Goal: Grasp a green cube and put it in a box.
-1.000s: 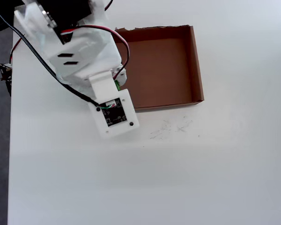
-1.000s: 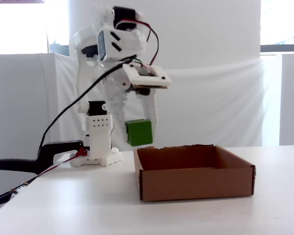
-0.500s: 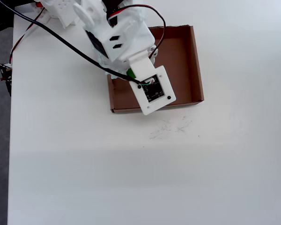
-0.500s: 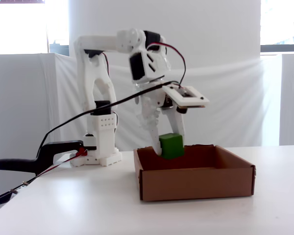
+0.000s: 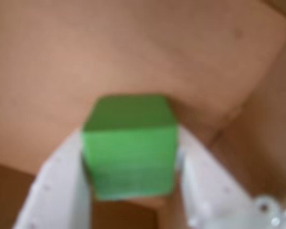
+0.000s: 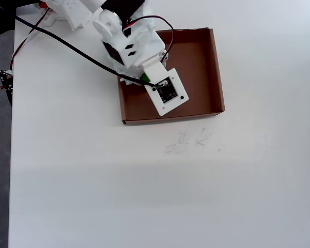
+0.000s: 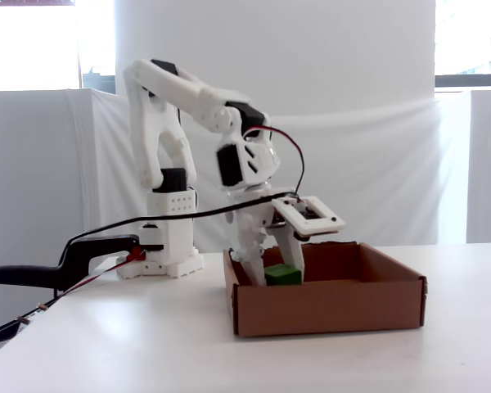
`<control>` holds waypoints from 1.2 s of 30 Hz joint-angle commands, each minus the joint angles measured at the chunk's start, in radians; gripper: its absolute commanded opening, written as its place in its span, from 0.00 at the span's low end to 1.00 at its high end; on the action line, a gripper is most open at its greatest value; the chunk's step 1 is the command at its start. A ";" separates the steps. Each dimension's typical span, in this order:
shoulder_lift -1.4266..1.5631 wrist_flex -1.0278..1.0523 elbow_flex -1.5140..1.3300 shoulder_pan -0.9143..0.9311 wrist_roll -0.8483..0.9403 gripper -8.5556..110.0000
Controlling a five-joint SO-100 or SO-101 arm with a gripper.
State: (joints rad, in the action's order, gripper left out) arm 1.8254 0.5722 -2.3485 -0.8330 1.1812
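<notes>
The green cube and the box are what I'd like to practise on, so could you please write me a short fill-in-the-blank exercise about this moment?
1. In the wrist view, the green cube sits between the two white fingers of the ____.
2. In the fixed view, the cube is partly hidden behind the front wall of the brown cardboard ____.
3. In the overhead view, the arm reaches into the box from the picture's upper ____ side.

Missing words: gripper; box; left
</notes>
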 commanded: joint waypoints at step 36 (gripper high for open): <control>0.552 0.485 0.175 0.531 0.206 0.24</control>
State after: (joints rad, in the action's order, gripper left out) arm 2.3056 1.0400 -2.1445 -0.3574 1.3453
